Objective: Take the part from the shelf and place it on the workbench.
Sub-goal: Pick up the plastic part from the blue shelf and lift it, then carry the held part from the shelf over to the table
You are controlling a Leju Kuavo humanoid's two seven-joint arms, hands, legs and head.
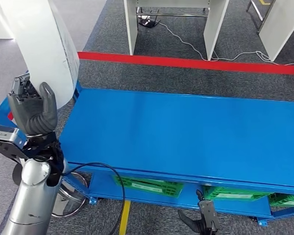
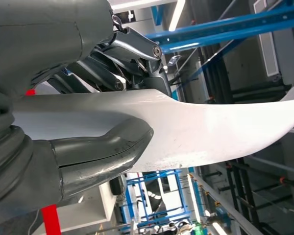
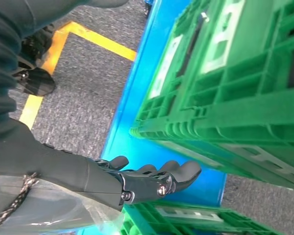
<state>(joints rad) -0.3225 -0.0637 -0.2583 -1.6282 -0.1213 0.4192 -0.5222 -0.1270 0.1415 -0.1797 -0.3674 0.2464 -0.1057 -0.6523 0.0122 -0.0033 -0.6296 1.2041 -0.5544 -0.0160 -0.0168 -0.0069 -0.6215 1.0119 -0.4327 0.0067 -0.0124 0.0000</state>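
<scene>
The left hand gripped the white part and held it raised beside the left end of the blue workbench.

Nearest the robot, the right hand hung low in front of the workbench's lower shelf, fingers stretched out and apart, holding nothing; in the right wrist view green crates sat just beyond those fingers on the blue shelf. Higher up, the left hand's thumb and darker fingers clamped the part, a long curved white panel, from both sides. The part rose up and leftwards out of the head view, its lower edge near the workbench's corner, not resting on the top. Farther off, a red barrier tape stretched above the grey carpet, with white table legs and cables behind it.
</scene>
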